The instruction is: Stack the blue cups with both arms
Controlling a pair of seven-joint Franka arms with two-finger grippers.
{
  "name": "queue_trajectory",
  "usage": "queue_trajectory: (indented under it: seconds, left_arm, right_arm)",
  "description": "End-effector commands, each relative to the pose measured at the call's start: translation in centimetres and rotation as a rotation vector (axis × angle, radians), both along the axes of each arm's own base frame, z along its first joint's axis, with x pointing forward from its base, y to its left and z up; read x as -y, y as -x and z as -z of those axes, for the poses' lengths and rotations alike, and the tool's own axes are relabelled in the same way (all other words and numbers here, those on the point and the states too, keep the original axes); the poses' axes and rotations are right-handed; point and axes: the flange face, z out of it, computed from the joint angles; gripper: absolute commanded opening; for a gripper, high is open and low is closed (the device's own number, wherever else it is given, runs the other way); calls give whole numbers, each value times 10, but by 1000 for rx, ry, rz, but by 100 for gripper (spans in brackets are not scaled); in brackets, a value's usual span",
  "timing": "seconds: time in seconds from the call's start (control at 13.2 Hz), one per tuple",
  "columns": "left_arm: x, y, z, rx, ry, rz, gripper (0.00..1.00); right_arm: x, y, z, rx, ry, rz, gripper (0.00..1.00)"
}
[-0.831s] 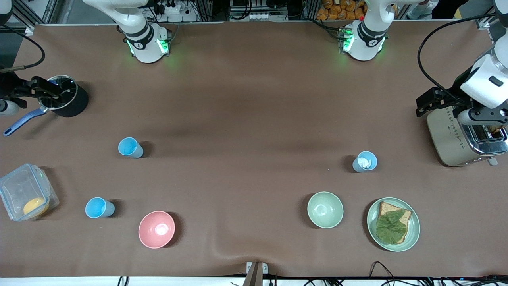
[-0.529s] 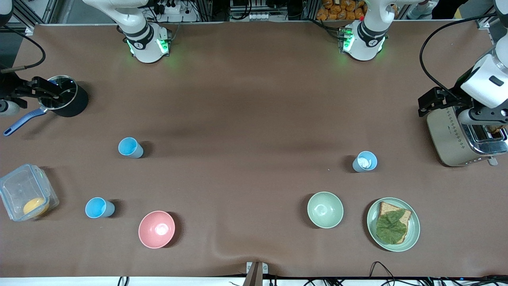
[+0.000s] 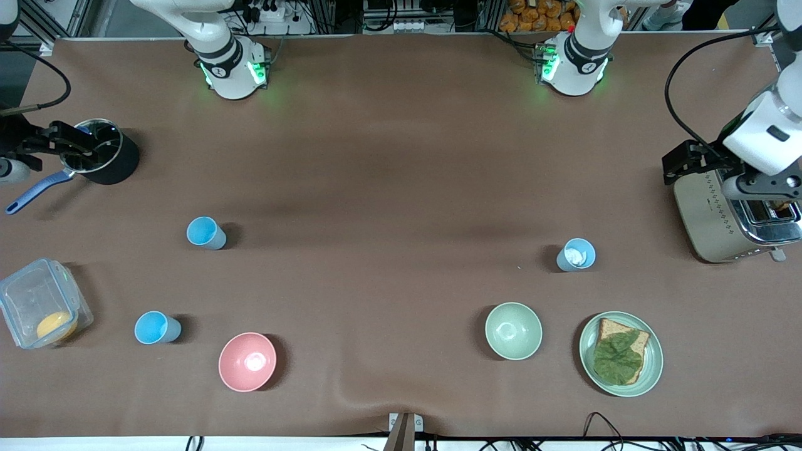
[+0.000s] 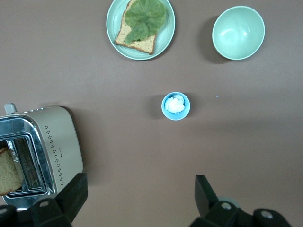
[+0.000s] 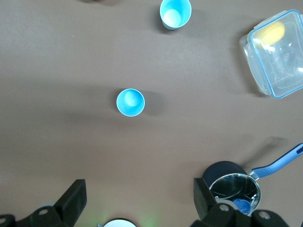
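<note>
Three light-blue cups stand upright and apart on the brown table. One cup (image 3: 205, 233) and a second cup (image 3: 156, 327), nearer the front camera, are toward the right arm's end; both show in the right wrist view (image 5: 130, 102) (image 5: 175, 13). The third cup (image 3: 576, 254), with a white patch inside, is toward the left arm's end and shows in the left wrist view (image 4: 175, 106). My left gripper (image 3: 691, 160) (image 4: 138, 196) is open and empty, high beside the toaster. My right gripper (image 3: 67, 143) (image 5: 139, 198) is open and empty, high over the black pot.
A toaster (image 3: 727, 216) holding bread stands at the left arm's end. A pale green bowl (image 3: 513, 330) and a plate (image 3: 651, 363) with bread and a leaf lie nearer the front camera. A pink bowl (image 3: 247, 361), a clear container (image 3: 25, 294) and a black pot (image 3: 116, 164) are toward the right arm's end.
My left arm has hardly moved over the toaster. The right arm and the cups have not moved.
</note>
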Motion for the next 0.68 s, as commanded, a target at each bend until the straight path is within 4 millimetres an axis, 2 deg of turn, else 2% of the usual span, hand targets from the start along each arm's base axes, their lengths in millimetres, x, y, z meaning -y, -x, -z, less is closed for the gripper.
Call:
queue_trajectory:
  seconds: [0.0, 0.15, 0.45, 0.53, 0.6]
  left_arm:
    - [0, -6, 16, -23, -13, 16, 100]
    - [-3, -10, 43, -25, -12, 12, 100]
    - [-37, -15, 109, -5, -5, -31, 100]
    - [-37, -16, 123, 4, -3, -28, 100]
    - [-37, -16, 146, 13, 0, -25, 100]
  right_arm:
    - [20, -5, -8, 16, 11, -21, 100]
    - [25, -8, -5, 9, -2, -84, 100]
    - [26, -10, 16, -62, -8, -88, 100]
    - [31, -10, 22, -82, -10, -83, 100]
    - [41, -12, 30, -97, -15, -68, 100]
